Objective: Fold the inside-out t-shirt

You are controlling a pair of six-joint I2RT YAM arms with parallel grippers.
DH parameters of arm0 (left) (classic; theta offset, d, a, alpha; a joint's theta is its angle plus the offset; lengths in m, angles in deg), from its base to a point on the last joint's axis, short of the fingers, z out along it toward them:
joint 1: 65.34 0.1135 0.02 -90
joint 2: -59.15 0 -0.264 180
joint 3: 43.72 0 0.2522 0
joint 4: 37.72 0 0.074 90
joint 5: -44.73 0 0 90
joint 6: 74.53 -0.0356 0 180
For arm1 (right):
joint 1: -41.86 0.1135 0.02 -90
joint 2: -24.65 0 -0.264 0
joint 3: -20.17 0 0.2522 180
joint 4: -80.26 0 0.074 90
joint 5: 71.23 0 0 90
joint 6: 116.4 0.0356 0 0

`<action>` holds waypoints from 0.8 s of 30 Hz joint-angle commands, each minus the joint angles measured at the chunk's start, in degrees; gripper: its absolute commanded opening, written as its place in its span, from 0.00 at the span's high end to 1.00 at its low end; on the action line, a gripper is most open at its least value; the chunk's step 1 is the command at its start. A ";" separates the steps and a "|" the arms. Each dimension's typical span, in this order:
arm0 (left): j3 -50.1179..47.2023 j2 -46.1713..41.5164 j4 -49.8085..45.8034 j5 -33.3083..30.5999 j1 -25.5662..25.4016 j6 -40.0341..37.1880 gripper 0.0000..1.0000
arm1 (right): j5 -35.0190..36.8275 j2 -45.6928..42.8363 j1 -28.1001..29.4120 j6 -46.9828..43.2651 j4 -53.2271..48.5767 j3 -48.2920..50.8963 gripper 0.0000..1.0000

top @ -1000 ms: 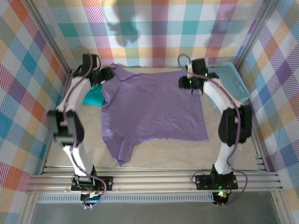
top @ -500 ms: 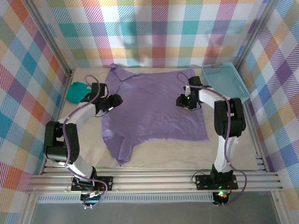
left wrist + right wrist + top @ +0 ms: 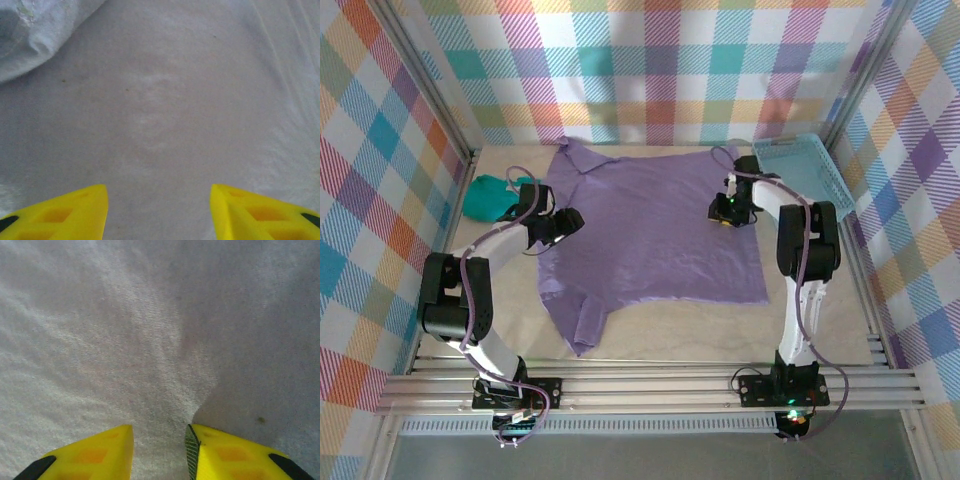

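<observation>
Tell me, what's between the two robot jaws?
The top view shows just purple t-shirt fabric, lying flat, stretching from the left jaws to the right jaws.

Bright and even in the overhead view, the light coming down soft from above, and no glare on the checked walls (image 3: 650, 60). Only faint, short shadows sit beside the arms on the t-shirt (image 3: 650, 240) and the table (image 3: 720, 325). The corner uprights lean outward, a wide-angle look. At the left wrist camera it is dimmer and washed-out: the purple cloth reads grey and its weave is smeared, perhaps too close to focus. The left gripper (image 3: 159, 200) shows vivid yellow but soft-edged. The right wrist camera is sharper, with the weave visible. It is brighter on the left, and a shadow darkens the cloth to the right of the right gripper (image 3: 160, 440).
</observation>
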 commanded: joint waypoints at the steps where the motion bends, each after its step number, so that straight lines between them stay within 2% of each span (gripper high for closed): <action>1: -1.52 -3.61 -0.14 1.38 -0.17 0.38 0.44 | 5.48 0.87 -2.09 0.47 -8.07 -0.16 0.66; 4: -3.37 -6.37 -0.49 1.12 -0.29 0.57 0.44 | 9.42 0.77 -3.22 -0.21 -9.77 -0.35 0.68; 10: -5.07 -10.04 -2.62 -0.22 -0.41 0.44 0.44 | 5.86 1.95 -3.65 -1.13 -10.00 -3.56 0.66; 14: -6.91 -13.62 -4.85 -1.38 -0.51 0.28 0.44 | 3.90 -2.34 -3.34 -1.71 -8.83 -3.04 0.62; 19: -12.67 -19.44 -11.92 -4.29 -2.70 -0.08 0.43 | 2.20 -17.41 -3.25 1.30 -3.60 11.61 0.56; 22: -16.56 -25.19 -16.99 -7.86 -8.07 0.64 0.44 | 2.72 -28.07 -3.27 3.94 -1.91 24.23 0.55; 24: -18.47 -28.28 -21.17 -10.56 -14.14 2.59 0.43 | 4.95 -35.15 -3.31 5.28 -3.11 31.10 0.55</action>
